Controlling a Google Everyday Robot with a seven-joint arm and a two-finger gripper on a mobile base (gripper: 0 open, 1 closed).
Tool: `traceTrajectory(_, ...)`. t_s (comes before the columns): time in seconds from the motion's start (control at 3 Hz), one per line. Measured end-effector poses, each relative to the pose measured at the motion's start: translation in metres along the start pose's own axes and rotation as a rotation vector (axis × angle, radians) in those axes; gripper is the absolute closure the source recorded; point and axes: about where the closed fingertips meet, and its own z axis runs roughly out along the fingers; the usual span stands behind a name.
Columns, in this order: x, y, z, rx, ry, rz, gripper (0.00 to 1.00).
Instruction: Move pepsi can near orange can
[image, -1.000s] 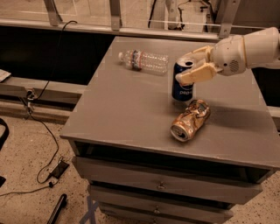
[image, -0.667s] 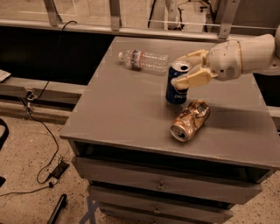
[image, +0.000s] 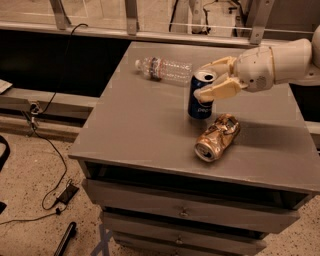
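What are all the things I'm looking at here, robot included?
table: one, grey, with drawers below, in the middle of the view
pepsi can: one, dark blue, upright near the middle of the table
orange can: one, orange-gold and dented, lying on its side just in front of the pepsi can
bottle: one, clear plastic, lying on its side near the table's back edge
cable: one, dark, trailing across the floor on the left
arm: one, white, reaching in from the right
gripper: one, cream, at the top of the pepsi can with a finger on each side of it
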Motion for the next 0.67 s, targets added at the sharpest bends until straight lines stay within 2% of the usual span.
traceTrajectory(0.67,-0.0013,0.0011,0.0048,-0.009,-0.002,-0.002,0.12)
